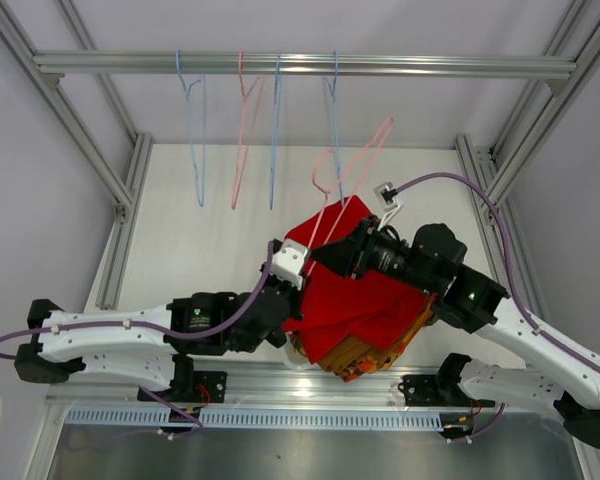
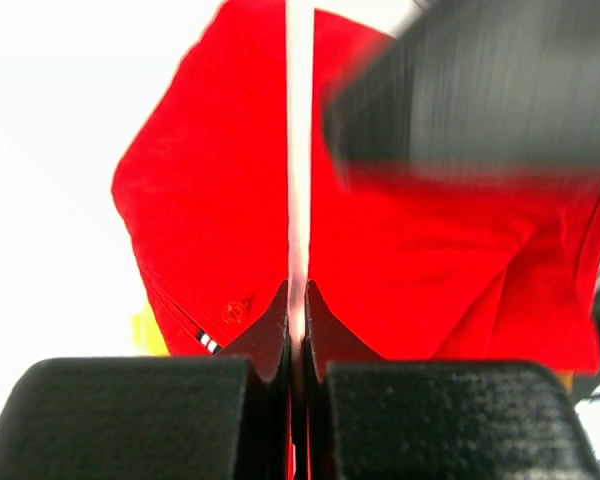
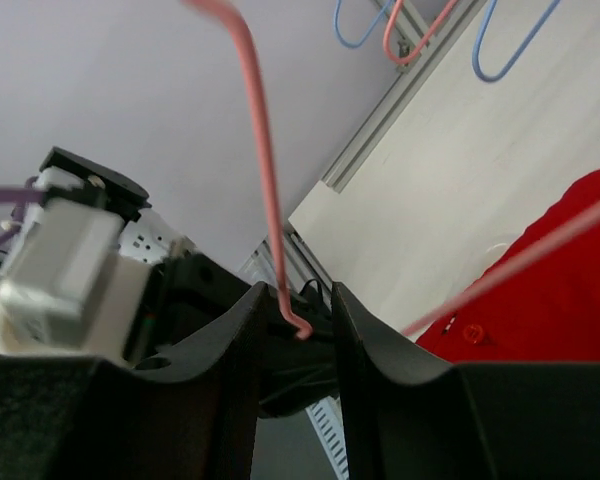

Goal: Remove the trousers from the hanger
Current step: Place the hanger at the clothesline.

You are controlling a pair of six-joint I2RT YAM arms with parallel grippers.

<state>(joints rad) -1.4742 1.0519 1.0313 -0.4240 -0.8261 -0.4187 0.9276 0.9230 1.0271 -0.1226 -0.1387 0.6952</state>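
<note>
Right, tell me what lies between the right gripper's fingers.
The pink hanger: its wire runs down into the open right gripper, bent end between the fingers. The right wrist view shows it.

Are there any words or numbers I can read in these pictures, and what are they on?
No words or numbers can be read anywhere.
The red trousers bear a small stitched mark: too small and blurred to read.
</note>
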